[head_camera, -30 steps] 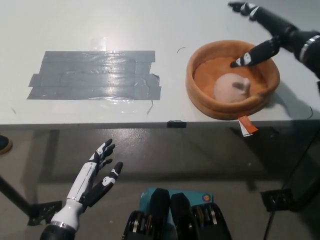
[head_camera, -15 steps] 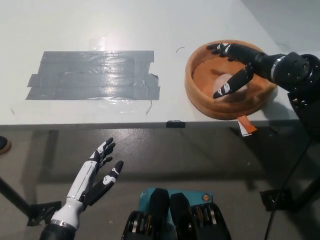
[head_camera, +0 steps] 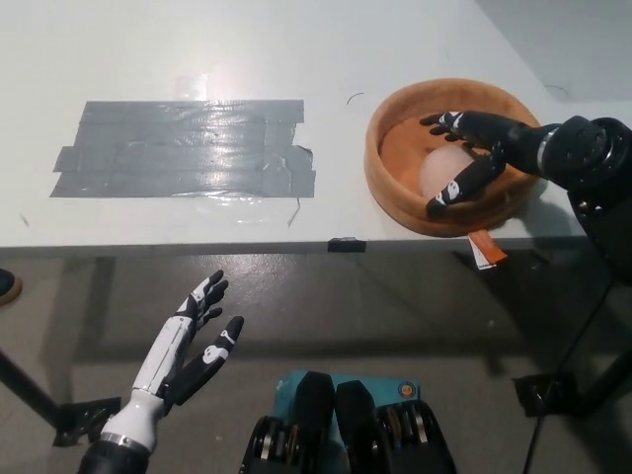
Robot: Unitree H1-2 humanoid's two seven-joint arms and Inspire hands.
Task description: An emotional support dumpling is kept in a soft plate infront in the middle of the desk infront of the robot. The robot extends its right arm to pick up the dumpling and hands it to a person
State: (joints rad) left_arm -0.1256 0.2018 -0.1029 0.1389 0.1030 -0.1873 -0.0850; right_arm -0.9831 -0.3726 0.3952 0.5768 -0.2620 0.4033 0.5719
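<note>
— Dumpling (head_camera: 437, 170): where does it lie against the right hand (head_camera: 472, 156)?

— Inside the soft plate (head_camera: 387, 117), an orange round bowl-like tray sitting near the right part of the surface's front edge. The dumpling is a pale pinkish lump on the plate's floor, toward its front half. The black right hand reaches in over the plate's right rim and sits directly above and around the dumpling: one group of fingers (head_camera: 444, 121) stretches across the far side of it, and another finger (head_camera: 456, 187) curves down along its near side.

— Is the hand closed on it?

— The fingers are spread and curved on both sides of the dumpling, bracketing it, but I cannot tell whether they actually press on it. The dumpling still rests on the plate's floor.

— And the other hand?

— The white left hand (head_camera: 191, 346) rests low, in front of the surface's front edge and below it, toward the left. Its fingers are apart and it holds nothing.

— Counts?

— One dumpling, one soft plate, two robot hands. One wide patch of grey tape (head_camera: 188, 148) made of overlapping strips lies on the left-middle of the surface (head_camera: 326, 59), well apart from the plate. One small orange and white tag (head_camera: 486, 248) hangs at the front edge just below the plate.
</note>
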